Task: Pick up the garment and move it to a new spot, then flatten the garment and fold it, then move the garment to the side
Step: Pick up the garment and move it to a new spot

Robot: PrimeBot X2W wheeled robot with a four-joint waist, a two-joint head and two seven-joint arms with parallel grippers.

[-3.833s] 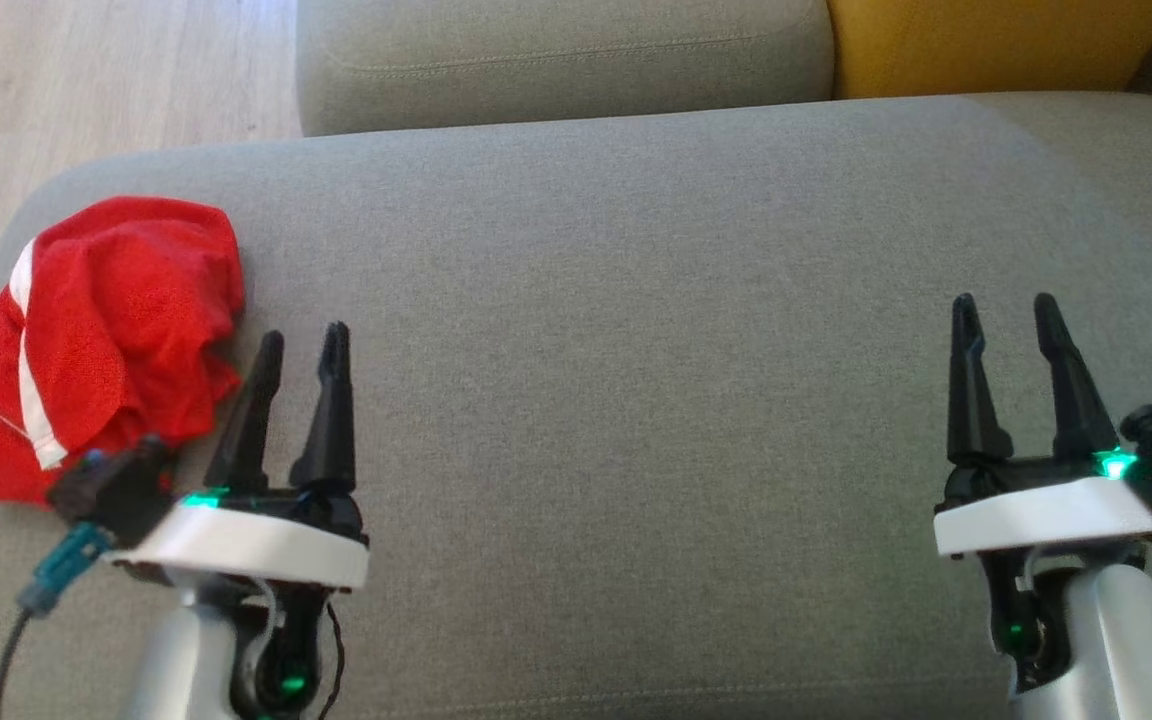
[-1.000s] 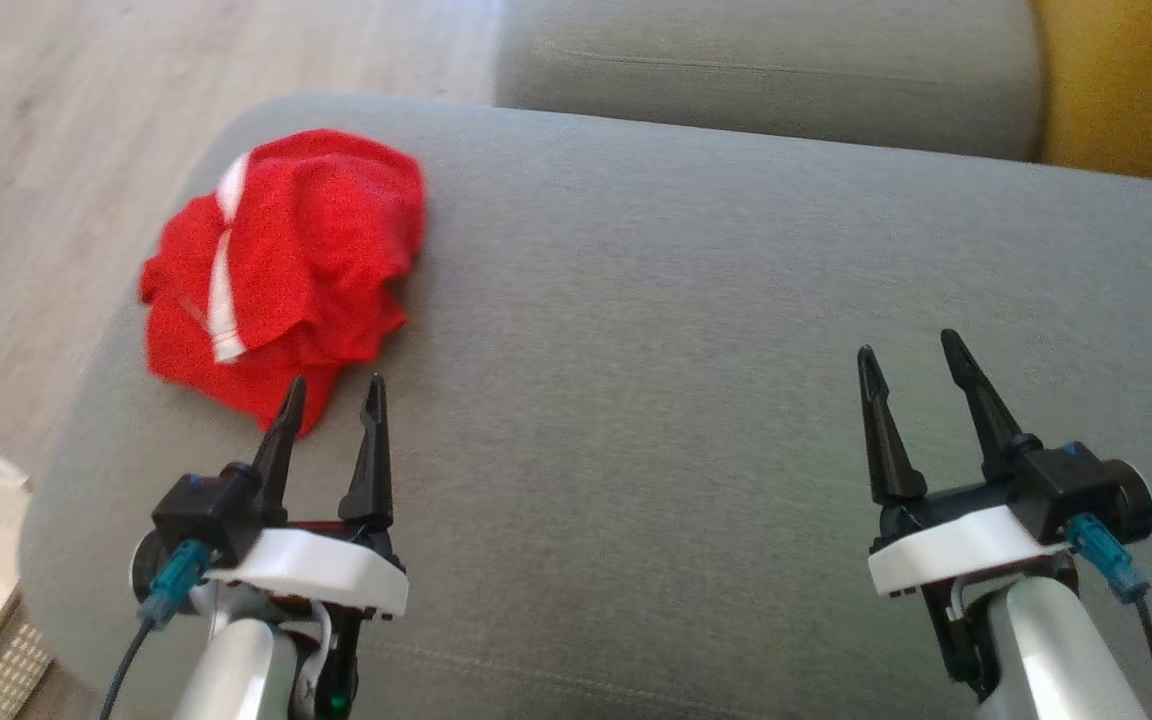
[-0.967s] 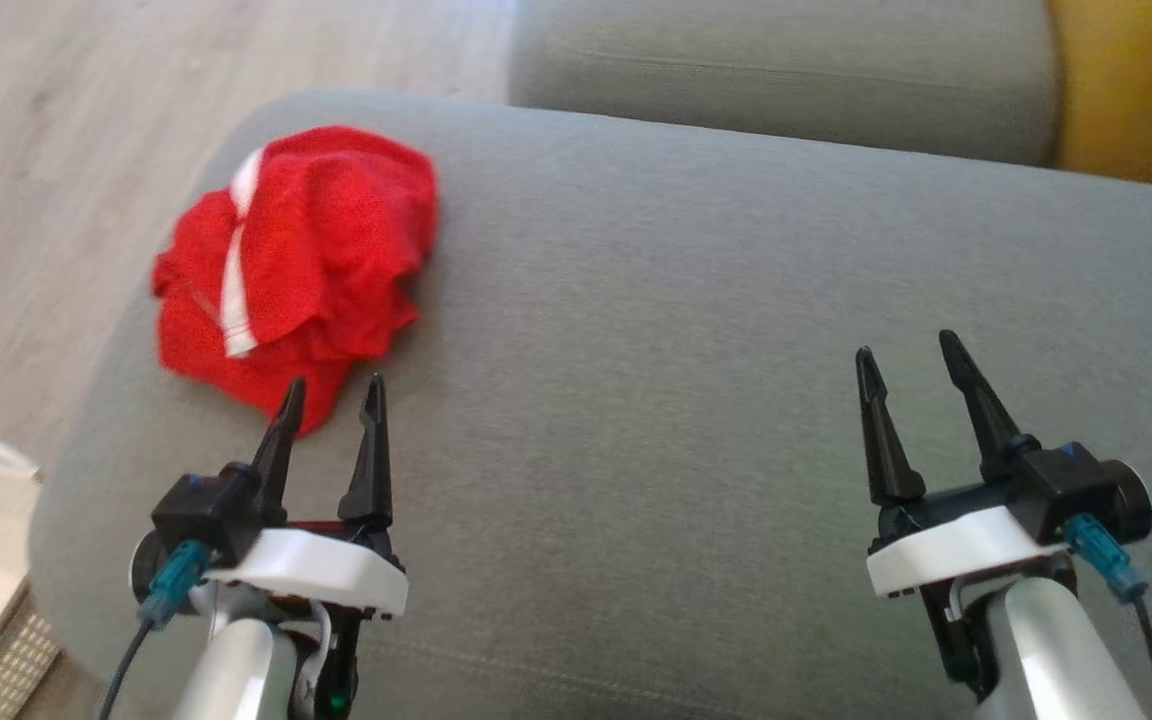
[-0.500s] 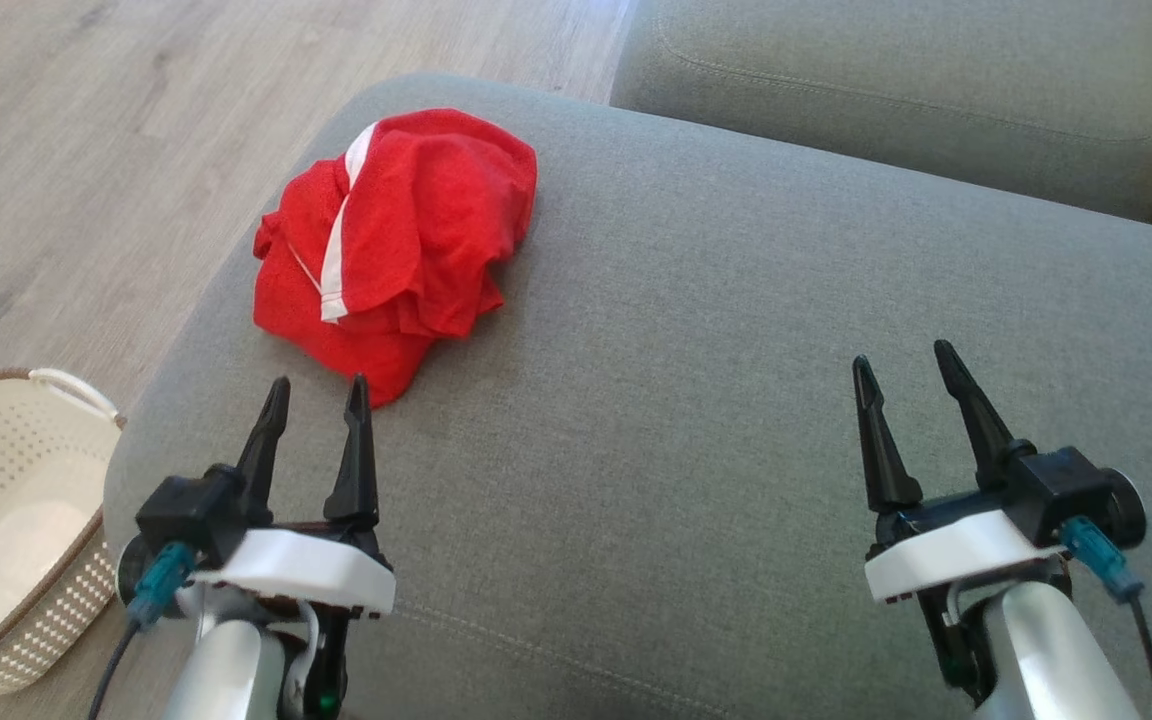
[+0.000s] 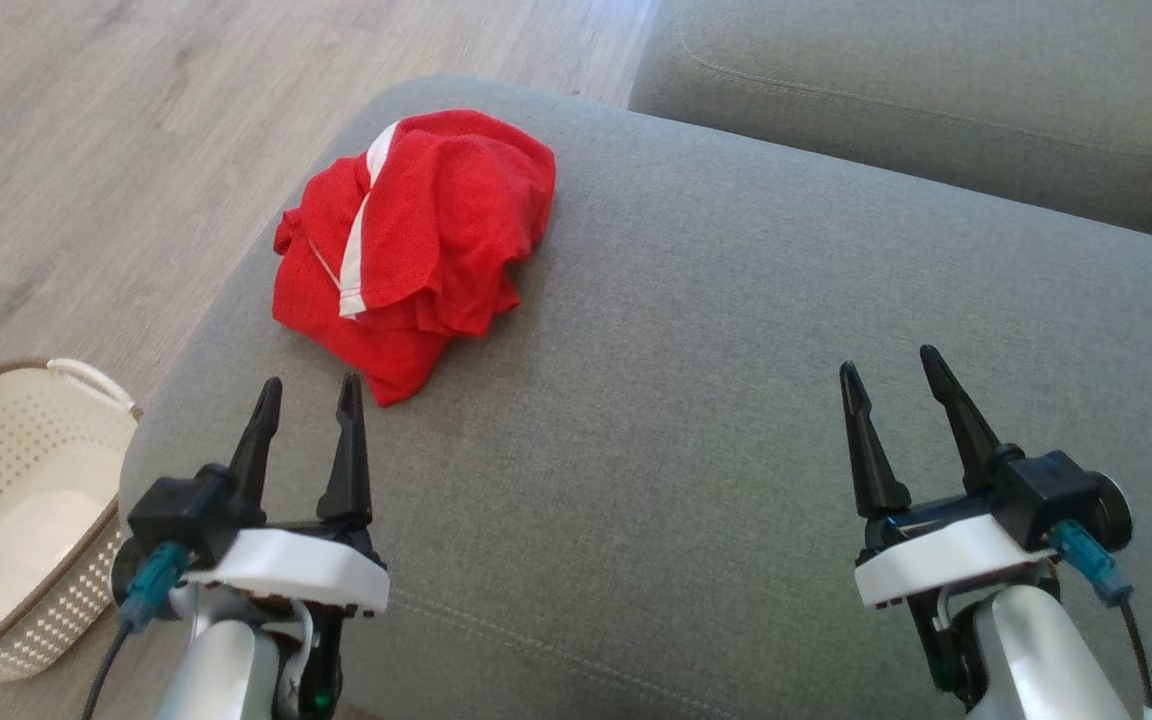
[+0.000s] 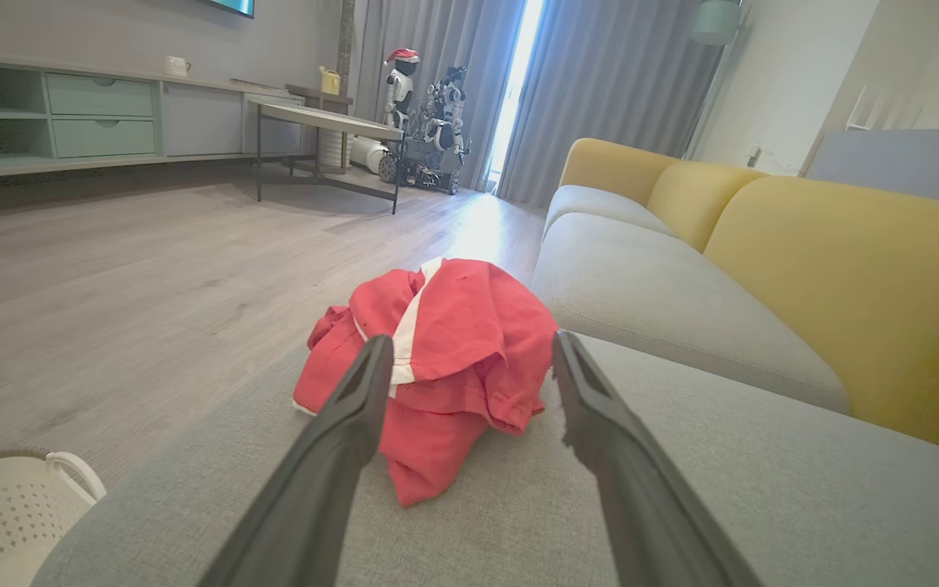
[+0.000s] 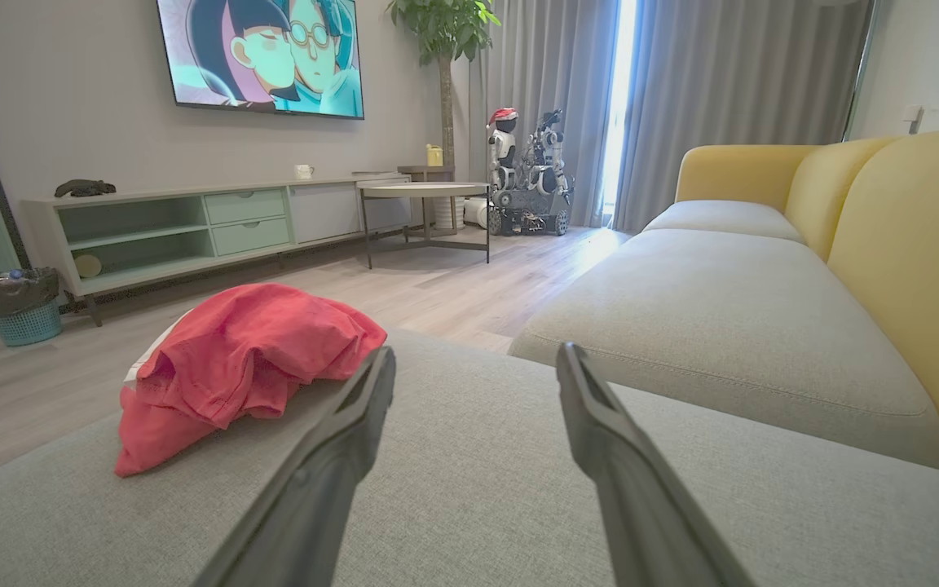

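Note:
A crumpled red garment [image 5: 416, 235] with a white stripe lies in a heap near the far left end of the grey sofa cushion [image 5: 716, 400]. My left gripper [image 5: 308, 386] hovers open just short of it, fingers pointing at its near edge, nothing between them. In the left wrist view the garment [image 6: 437, 359] sits straight ahead between the two fingers of the left gripper [image 6: 469, 359]. My right gripper [image 5: 888, 360] is open and empty over the right part of the cushion, well away from the cloth. In the right wrist view the garment [image 7: 241, 359] lies to the left of the right gripper [image 7: 473, 359].
A white perforated basket [image 5: 6, 510] stands on the wooden floor [image 5: 86, 150] beside the cushion's left end. A second grey cushion [image 5: 916, 90] lies beyond, with yellow backrests [image 6: 844, 269] along the sofa. Across the room stand a low cabinet [image 7: 192, 228] and a small table [image 7: 425, 191].
The head camera has turned left, so the garment now sits nearer the picture's middle and the basket has come into sight. Both grippers stay open, and the garment lies as before.

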